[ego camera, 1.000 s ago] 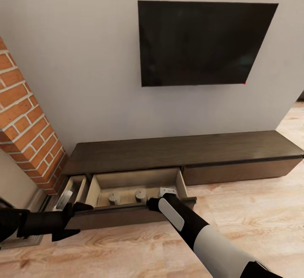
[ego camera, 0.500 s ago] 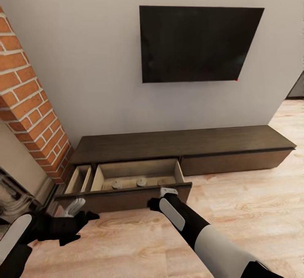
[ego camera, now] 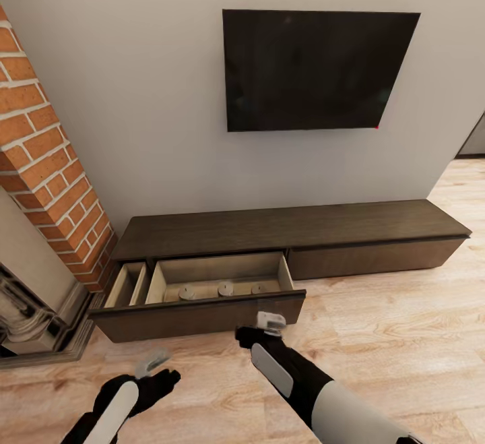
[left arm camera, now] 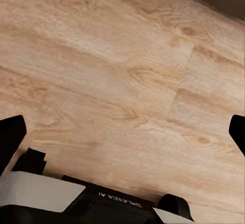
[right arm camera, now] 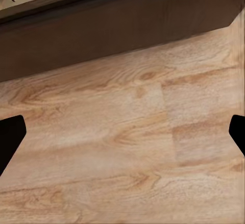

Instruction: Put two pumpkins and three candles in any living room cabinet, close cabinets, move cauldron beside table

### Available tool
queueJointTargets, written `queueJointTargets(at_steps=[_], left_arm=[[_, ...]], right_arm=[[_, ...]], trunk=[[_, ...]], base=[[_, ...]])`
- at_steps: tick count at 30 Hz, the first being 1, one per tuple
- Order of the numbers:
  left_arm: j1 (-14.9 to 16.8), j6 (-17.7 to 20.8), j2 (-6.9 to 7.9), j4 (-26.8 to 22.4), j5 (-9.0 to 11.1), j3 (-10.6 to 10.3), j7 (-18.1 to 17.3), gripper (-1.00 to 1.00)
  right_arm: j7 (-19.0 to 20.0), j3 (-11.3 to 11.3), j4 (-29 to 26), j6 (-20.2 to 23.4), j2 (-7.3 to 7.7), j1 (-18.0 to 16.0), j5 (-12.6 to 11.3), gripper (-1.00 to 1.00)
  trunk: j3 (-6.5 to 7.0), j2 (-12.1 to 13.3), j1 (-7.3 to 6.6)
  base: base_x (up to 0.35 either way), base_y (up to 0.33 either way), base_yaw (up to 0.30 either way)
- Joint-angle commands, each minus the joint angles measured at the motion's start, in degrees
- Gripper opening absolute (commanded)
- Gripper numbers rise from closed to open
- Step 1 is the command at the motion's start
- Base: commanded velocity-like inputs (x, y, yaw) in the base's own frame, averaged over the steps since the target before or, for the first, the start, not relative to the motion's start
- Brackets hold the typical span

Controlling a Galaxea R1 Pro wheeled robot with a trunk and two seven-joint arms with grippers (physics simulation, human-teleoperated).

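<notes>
Candles [ego camera: 224,289], three in a row, sit inside the cabinet's [ego camera: 289,228] pulled-out drawer [ego camera: 202,312]. Left gripper [ego camera: 153,365] and right gripper [ego camera: 269,323] hover above the floor [ego camera: 404,336], fingers spread, empty.

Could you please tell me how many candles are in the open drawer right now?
3. All stand in a row in the pulled-out drawer of the cabinet: left candle, middle candle, right candle. The drawer front may hide more.
</notes>
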State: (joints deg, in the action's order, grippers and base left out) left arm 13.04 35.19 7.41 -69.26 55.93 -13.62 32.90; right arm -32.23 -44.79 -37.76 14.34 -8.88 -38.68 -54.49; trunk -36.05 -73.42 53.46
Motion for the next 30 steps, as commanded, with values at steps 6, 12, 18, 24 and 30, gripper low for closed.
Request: queueJointTargets(at_steps=[6,12,18,24,30], left_arm=[[0.1,-24.6,-0.53,17.5,-12.9,-10.8,-13.4,1.00],[0.1,-29.6,-0.80,20.9,-14.8,-12.3,-15.8,1.00],[0.1,-37.0,-1.13,21.9,-15.7,-13.8,-15.8,1.00],[0.1,-45.5,-1.67,25.7,-15.9,-14.6,-15.6,1.00],[0.1,-46.2,-2.37,26.2,-15.9,-14.9,-15.5,1.00]], right_arm=[[0.1,-8.2,6.1,-11.9,-0.02,3.4,-0.1,1.00],[0.7,-16.9,9.7,-25.2,0.09,4.7,-0.1,1.00],[2.1,-21.7,18.7,-33.5,0.03,4.9,-0.1,1.00],[7.0,-22.3,23.4,-38.8,0.16,4.9,-0.1,1.00],[7.7,-22.5,26.9,-44.5,0.03,5.0,0.1,1.00]], trunk=[[-0.05,0.0,0.00],[-0.05,0.0,0.00],[-0.05,0.0,0.00],[-0.05,0.0,0.00],[-0.05,0.0,0.00]], base=[[0.000,0.000,0.000],[0.000,0.000,0.000],[0.000,0.000,0.000],[0.000,0.000,0.000],[0.000,0.000,0.000]])
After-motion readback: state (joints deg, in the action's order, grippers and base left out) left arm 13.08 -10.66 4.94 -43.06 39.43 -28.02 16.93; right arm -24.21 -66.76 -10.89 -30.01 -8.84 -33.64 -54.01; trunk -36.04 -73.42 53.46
